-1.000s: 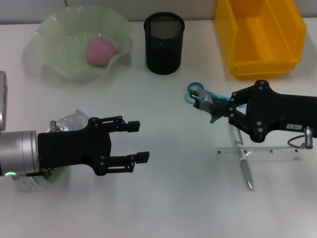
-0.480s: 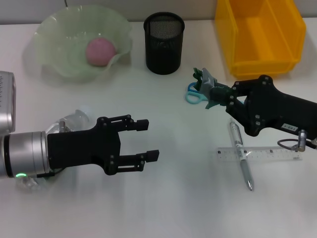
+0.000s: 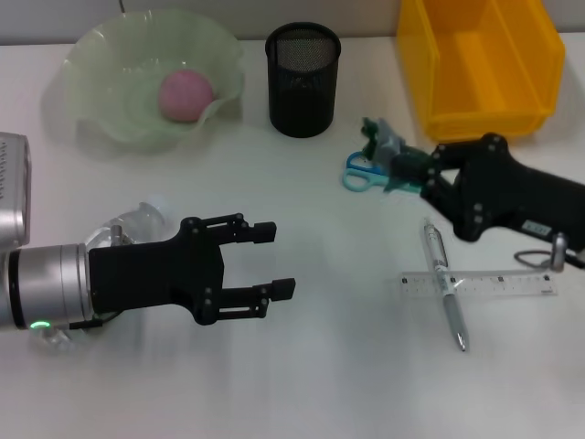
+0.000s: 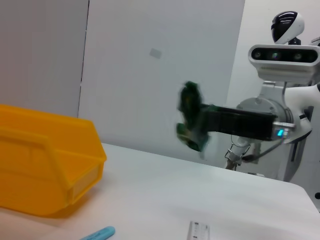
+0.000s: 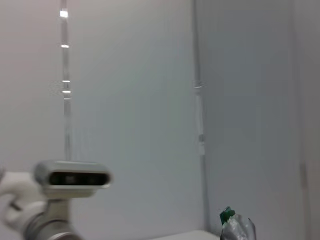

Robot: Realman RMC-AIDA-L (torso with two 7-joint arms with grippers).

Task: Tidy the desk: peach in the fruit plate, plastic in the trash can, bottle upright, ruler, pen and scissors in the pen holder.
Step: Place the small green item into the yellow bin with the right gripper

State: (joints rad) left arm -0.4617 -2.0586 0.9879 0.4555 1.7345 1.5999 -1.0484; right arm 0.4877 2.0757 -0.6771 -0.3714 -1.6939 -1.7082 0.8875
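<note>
The right gripper (image 3: pixel 395 165) is up off the desk (image 3: pixel 320 366) with the plastic (image 3: pixel 381 139) clamped between its fingers — a crumpled green and grey scrap sticking out past the tips, hanging above the scissors (image 3: pixel 361 173). From the left wrist view the same scrap (image 4: pixel 190 123) shows well above the tabletop, out beyond the trash can (image 4: pixel 45 165). The right wrist view catches only a corner of it (image 5: pixel 235 225) against the wall.

The yellow trash can (image 3: pixel 480 64) sits at the far right of the desk, just beyond that arm. The scissors lie flat with their blue loops beside the gripper's tips. Nearer the robot, the pen (image 3: pixel 444 294) lies crossed over the ruler (image 3: pixel 480 284) — 2 items touching, both flat on the desk.

The left gripper (image 3: pixel 265 271) hovers low on the left side, jaws apart and holding nothing. Behind it the bottle (image 3: pixel 128 229) lies on its side, mostly hidden by the arm.

At the back, the peach (image 3: pixel 186 93) rests in the fruit plate (image 3: pixel 101 55), and the pen holder (image 3: pixel 303 80) stands upright between plate and bin.
</note>
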